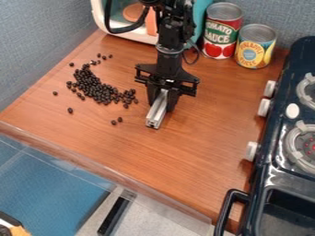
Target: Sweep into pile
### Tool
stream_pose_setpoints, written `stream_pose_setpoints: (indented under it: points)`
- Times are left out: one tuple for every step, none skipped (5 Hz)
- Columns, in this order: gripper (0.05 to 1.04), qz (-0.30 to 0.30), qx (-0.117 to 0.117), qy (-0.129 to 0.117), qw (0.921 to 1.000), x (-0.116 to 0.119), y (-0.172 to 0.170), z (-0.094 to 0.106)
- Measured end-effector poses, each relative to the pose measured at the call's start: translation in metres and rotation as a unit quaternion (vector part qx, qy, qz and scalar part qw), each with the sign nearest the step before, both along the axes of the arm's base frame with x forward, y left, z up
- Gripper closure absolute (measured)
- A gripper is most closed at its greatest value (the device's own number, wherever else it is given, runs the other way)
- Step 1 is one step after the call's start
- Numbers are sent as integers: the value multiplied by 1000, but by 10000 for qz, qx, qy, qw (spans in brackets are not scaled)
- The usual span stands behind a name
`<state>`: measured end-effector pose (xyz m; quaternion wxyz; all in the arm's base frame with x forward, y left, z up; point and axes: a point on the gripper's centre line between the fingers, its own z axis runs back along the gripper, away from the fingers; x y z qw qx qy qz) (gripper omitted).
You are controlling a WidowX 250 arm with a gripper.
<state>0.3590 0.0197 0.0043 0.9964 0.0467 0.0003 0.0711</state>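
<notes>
The largest thing is the brown wooden counter (184,152), which goes through the middle of the view. The dark stove (274,168) stands along its side, from 3 to 5 o'clock, and has 3 pale knobs on the edge which faces the counter. The black robot arm (170,46) comes in from 12 o'clock, and its gripper (161,97) hangs down just above the centre of the view. Behind the arm, between 11 and 12 o'clock, there is a white and teal box (98,18). The taller red can (221,32) is at 1 o'clock, and the shorter yellow can (254,48) is just beside it, nearer to 2 o'clock.

The main pile of black beans (92,86) lies at 9 o'clock from the gripper, in an uneven curved band on the counter. The gripper is clenched on a silver metal bar (157,110), whose free end points between 6 and 7 o'clock. The bar is apart from the beans.

The smallest things are the stray beans: 2 (117,121) lie at 8 o'clock from the gripper, near each other.
</notes>
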Motion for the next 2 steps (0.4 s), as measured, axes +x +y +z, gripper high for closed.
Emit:
stream_pose_setpoints:
  points:
    - [698, 61, 49, -97, 9999, 0, 10, 1]
    - [698, 345, 94, -218, 9991, 0, 38, 1]
